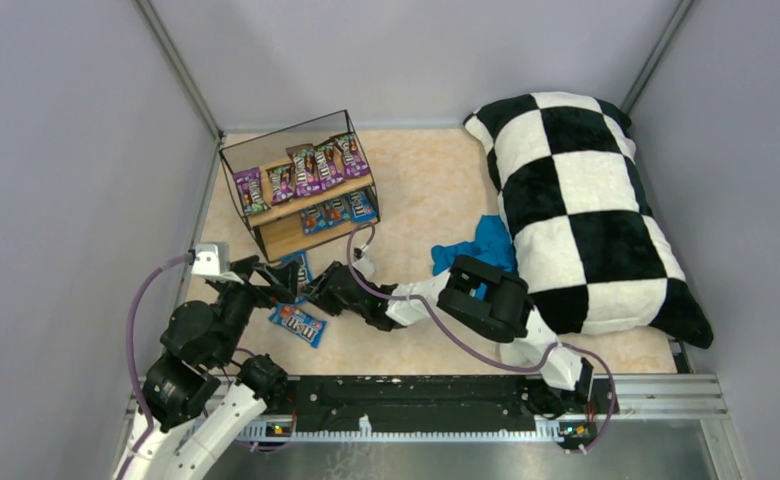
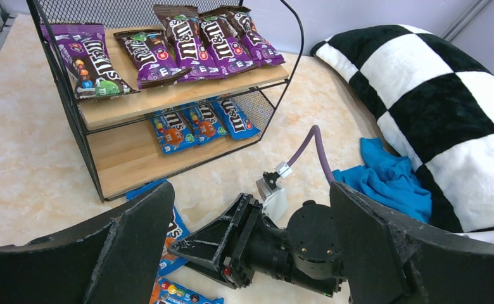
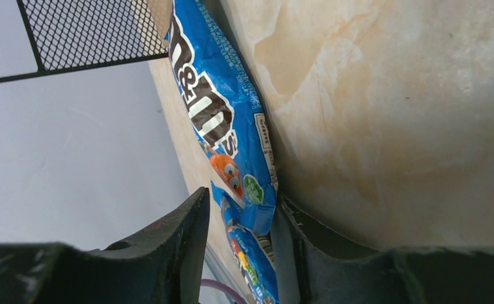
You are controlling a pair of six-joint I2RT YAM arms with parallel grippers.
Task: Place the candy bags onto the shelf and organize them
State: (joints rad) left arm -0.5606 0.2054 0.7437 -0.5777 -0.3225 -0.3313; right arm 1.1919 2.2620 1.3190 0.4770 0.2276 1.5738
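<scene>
All three views show the right gripper [image 3: 241, 201]. Its fingers are partly closed round the end of a blue bag [image 3: 219, 114] on the table [image 3: 390, 114]. I cannot tell if they pinch it. From above, the arm hides that grip. The left wrist view shows the left gripper [image 2: 251, 190] wide open and empty. It also shows the shelf [image 2: 124, 168], with purple bags [image 2: 187, 44] on top and blue bags [image 2: 197, 123] below.
</scene>
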